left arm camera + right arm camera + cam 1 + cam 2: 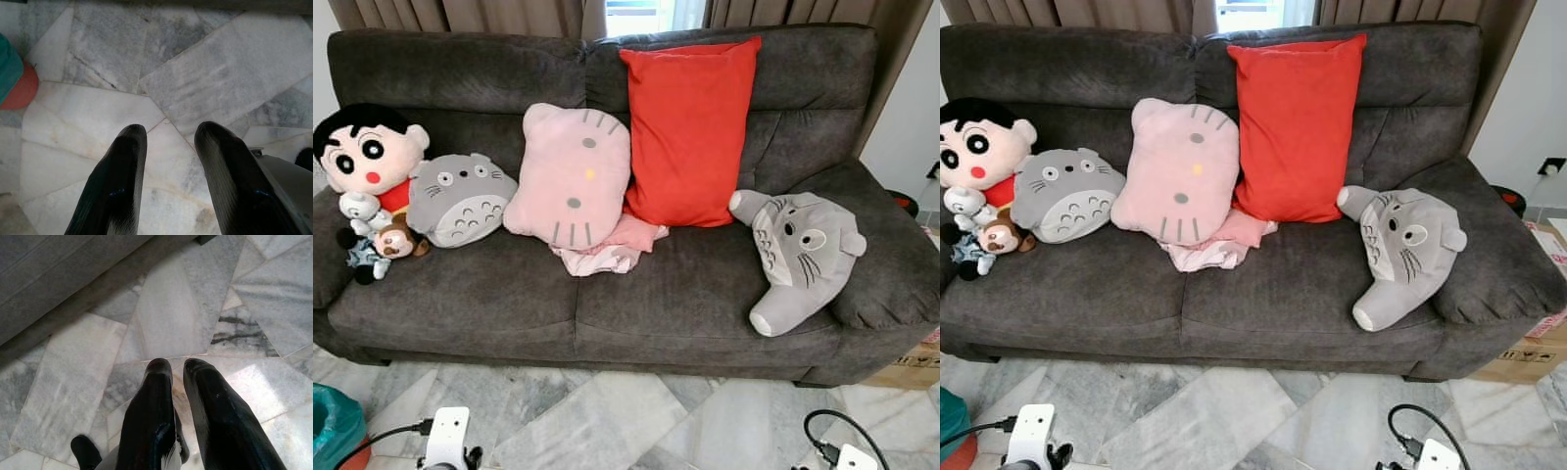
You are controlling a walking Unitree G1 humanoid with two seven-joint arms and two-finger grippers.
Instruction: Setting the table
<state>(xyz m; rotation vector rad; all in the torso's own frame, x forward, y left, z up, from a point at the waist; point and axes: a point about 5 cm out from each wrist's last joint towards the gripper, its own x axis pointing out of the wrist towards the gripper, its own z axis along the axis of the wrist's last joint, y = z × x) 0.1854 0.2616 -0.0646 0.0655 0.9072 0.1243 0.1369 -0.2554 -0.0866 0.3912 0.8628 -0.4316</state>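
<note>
The robot stands facing a dark grey sofa (607,294), and nothing about setting a table looks started. No table, plate, cup or cutlery is anywhere to be seen, so I cannot say where the things for the table lie, let alone how they sit relative to the fingers. What is on the sofa is a row of soft things: a red cushion (690,132) propped against the backrest, a pink cat-face cushion (570,176) just beside it with a pink cloth (612,250) bunched under its lower edge, a grey round plush (460,199), a boy doll (367,157) at the far left end, and a grey plush (803,255) slumped against the other armrest. Both arms hang low over the marble floor (195,83). The left gripper (170,134) has its two black fingers parted with a clear gap and holds nothing. The right gripper (177,364) has its fingers nearly together, only a narrow slit between them, also holding nothing, with the sofa's base close ahead. By my reckoning the whole job remains: the robot must first turn and find the table and tableware.
</note>
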